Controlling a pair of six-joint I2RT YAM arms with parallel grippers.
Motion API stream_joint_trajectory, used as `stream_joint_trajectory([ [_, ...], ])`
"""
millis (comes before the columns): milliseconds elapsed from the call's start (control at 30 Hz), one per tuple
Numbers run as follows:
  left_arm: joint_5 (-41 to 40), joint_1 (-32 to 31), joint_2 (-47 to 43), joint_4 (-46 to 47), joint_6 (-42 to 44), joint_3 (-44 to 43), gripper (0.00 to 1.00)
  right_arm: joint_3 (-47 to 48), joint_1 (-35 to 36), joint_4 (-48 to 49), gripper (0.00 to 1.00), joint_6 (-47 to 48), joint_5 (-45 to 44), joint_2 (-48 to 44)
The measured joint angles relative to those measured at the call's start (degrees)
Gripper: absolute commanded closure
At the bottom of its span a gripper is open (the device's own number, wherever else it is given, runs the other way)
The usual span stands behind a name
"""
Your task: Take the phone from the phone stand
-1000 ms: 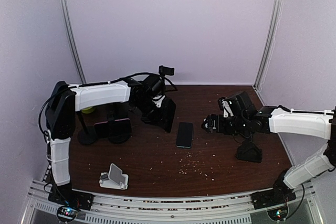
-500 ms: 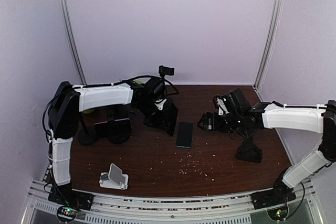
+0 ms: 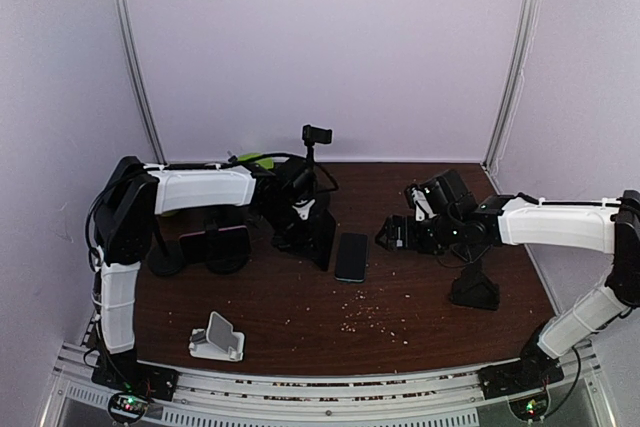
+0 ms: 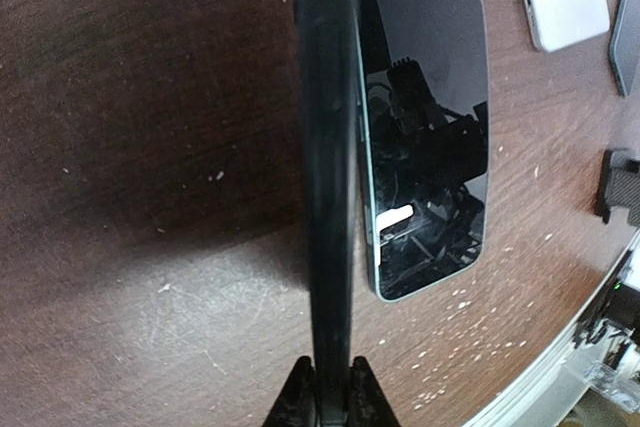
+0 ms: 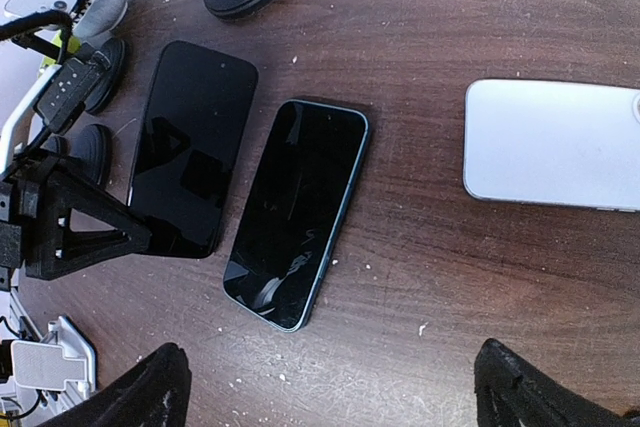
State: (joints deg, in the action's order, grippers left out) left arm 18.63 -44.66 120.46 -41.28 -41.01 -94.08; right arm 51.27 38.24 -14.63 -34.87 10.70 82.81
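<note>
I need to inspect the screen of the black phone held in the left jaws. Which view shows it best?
Right wrist: the black phone faces that camera, its screen almost fully visible. The left wrist view sees only its thin edge; the top view shows a small dark slab.

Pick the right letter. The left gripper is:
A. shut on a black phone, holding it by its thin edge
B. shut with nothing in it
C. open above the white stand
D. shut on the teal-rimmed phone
A: in the left wrist view the left gripper is closed on the black phone, which is seen edge-on, while the teal-rimmed phone lies flat beside it, ungripped.
</note>
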Motion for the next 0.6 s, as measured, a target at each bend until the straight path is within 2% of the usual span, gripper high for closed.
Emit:
stream_joint_trajectory([
  [133, 0.5, 0.0, 0.0, 1.4, -0.5, 0.1, 0.79, 0.0, 0.0, -0.1, 0.01, 0.0, 0.0, 0.0],
  [600, -0.4, 0.1, 0.0, 1.7, -1.1, 1.7, 0.78, 0.0, 0.0, -0.2, 0.00, 0.0, 0.5, 0.2],
])
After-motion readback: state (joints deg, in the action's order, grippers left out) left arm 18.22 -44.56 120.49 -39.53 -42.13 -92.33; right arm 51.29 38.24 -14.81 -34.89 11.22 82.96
